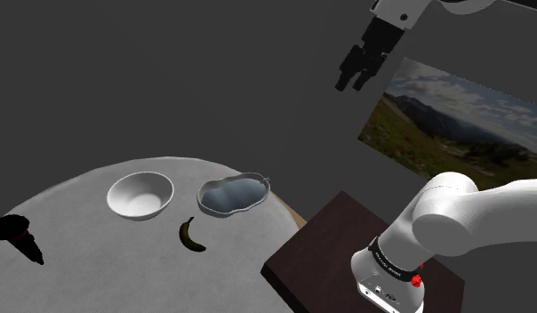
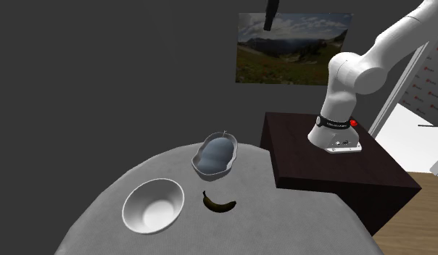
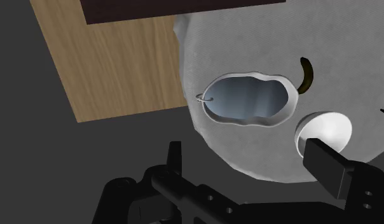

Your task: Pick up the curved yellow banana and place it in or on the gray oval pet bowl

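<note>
end effector point(image 1: 351, 84) hangs open high up; banana point(image 1: 191, 235) lies flat, ends curving toward the pet bowl point(image 1: 231, 196).

On the table point(image 1: 98, 276): round bowl point(image 1: 140, 195) to the shoulder view's left of the pet bowl point(image 1: 231, 194), near but apart; banana point(image 1: 190, 235) just before the gap between them, touching neither. Beside the table at that view's right, the stand point(image 1: 329, 240), with a wall picture point(image 1: 453, 116) behind it and the gripper point(image 1: 352, 84) high above.

White arm point(image 1: 471, 218) arched up high, wrist tilted downward, black fingers point(image 3: 329, 167) spread wide apart.
</note>
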Controlling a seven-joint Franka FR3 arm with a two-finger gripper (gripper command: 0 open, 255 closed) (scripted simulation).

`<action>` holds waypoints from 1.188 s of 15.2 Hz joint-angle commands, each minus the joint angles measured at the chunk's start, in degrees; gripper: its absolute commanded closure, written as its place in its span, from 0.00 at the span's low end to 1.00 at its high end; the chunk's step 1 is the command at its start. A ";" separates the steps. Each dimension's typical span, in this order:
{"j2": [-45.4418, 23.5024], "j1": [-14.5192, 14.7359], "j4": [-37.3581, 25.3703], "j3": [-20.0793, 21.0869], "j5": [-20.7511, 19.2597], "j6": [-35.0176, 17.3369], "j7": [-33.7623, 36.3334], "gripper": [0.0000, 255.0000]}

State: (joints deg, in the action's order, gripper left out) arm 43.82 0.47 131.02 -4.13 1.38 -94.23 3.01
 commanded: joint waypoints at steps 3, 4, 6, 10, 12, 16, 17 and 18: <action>-0.08 0.56 3.17 1.22 0.92 -3.31 1.15 0.00; -0.23 0.86 4.66 1.85 1.40 -5.00 1.71 0.00; -0.78 1.52 7.46 3.12 2.38 -8.43 2.82 0.00; -2.88 3.01 12.26 5.75 4.40 -15.59 4.98 0.00; -4.48 3.82 14.25 7.11 5.44 -19.32 6.03 0.00; -8.80 5.53 17.32 9.90 7.48 -27.07 8.09 0.00; -10.12 5.95 17.89 10.61 7.97 -29.06 8.60 0.00; -11.53 6.36 18.38 11.33 8.45 -31.06 9.10 0.00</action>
State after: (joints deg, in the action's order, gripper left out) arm 34.01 6.51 149.06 6.60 9.40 -123.00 11.76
